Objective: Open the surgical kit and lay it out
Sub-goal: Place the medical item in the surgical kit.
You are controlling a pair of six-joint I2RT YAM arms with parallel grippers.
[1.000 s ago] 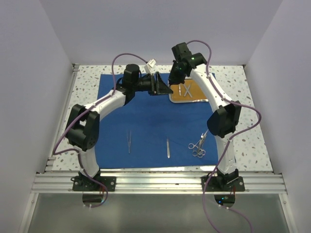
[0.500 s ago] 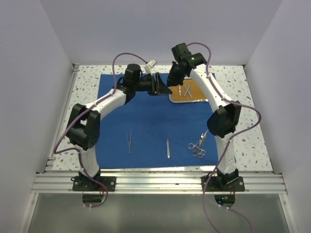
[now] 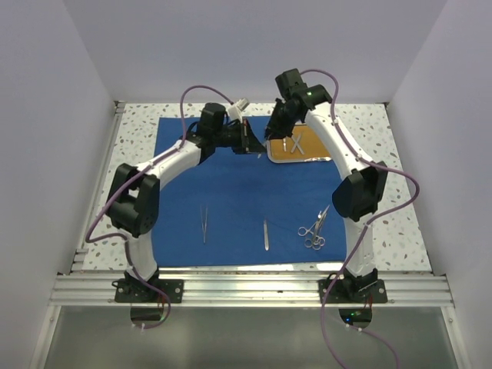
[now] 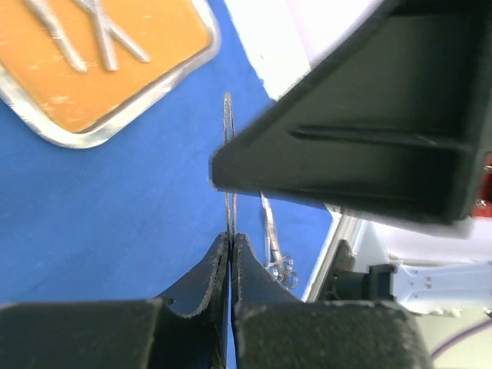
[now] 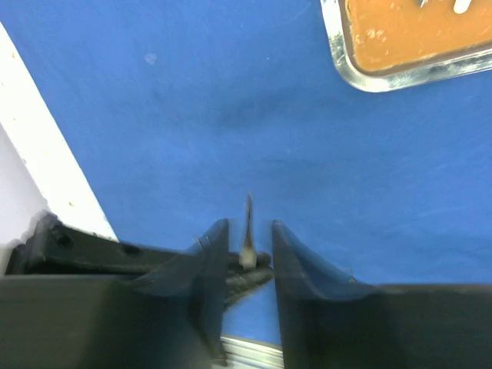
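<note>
On the near part of the royal-blue cloth wrap [image 3: 231, 184], well apart from the steel tray [image 3: 311, 150] and on the arm-base side of it, three sets of instruments lie in a row. To the left is a pair of tweezers [image 3: 204, 224]. In the middle is a second thin silver tool [image 3: 265, 234]. Straight toward the bases from the tray are ring-handled scissors and forceps [image 3: 314, 231], overlapping each other.

Farther back, both grippers meet just beside the tray's left near corner, above bare cloth. The left gripper [image 4: 230, 244] has its fingers pressed together on a thin silver instrument [image 4: 228, 123], which stands out from its tips. The right gripper [image 5: 250, 227] has its fingers spread to either side of that instrument's end, with a gap showing on each side.

The tray rests flat on the far right part of the cloth, and a few slim silver pieces [image 3: 290, 142] lie on its orange-brown inside. The speckled table [image 3: 138, 138] shows around the cloth.
</note>
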